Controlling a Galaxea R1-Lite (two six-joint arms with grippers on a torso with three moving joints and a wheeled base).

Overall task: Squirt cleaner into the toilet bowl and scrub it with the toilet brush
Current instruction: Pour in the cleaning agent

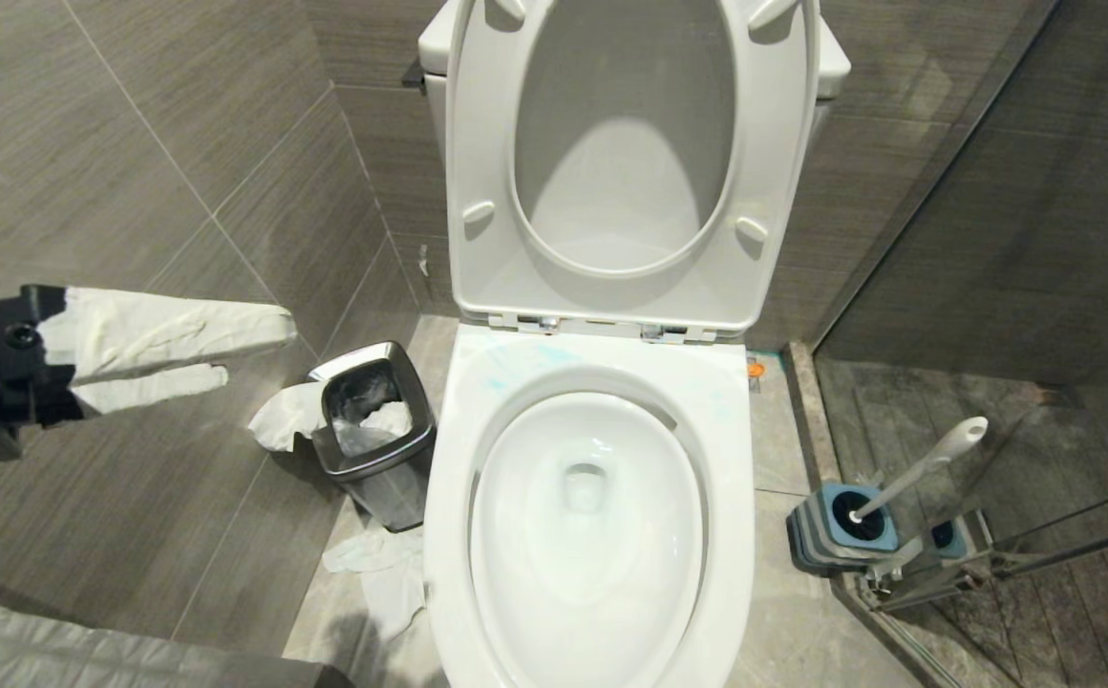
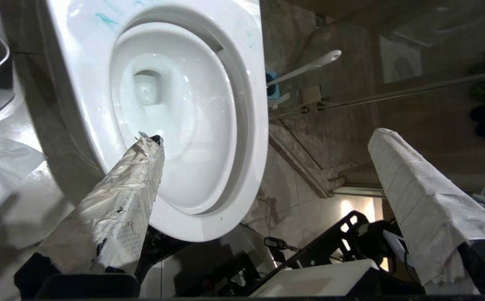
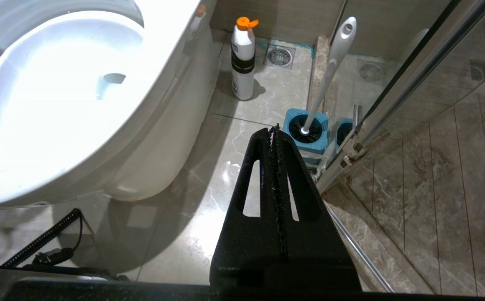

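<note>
The white toilet bowl (image 1: 592, 535) stands open with its seat and lid raised. Faint turquoise cleaner (image 1: 516, 368) streaks its back rim, and the cleaner (image 2: 105, 18) shows again in the left wrist view. The toilet brush (image 1: 926, 463) leans in its blue-and-grey holder (image 1: 845, 526) on the floor to the bowl's right. My left gripper (image 1: 253, 351) hovers open and empty to the left of the bowl, its fingers (image 2: 142, 175) wrapped in white paper. My right gripper (image 3: 274, 131) is shut on nothing, low over the floor, its tip toward the holder (image 3: 307, 133).
A square steel waste bin (image 1: 372, 420) with crumpled tissue stands left of the bowl, with more paper (image 1: 382, 564) on the floor. A white bottle with an orange cap (image 3: 242, 62) stands by the toilet's base. A glass shower door and rail (image 1: 1041, 554) close off the right.
</note>
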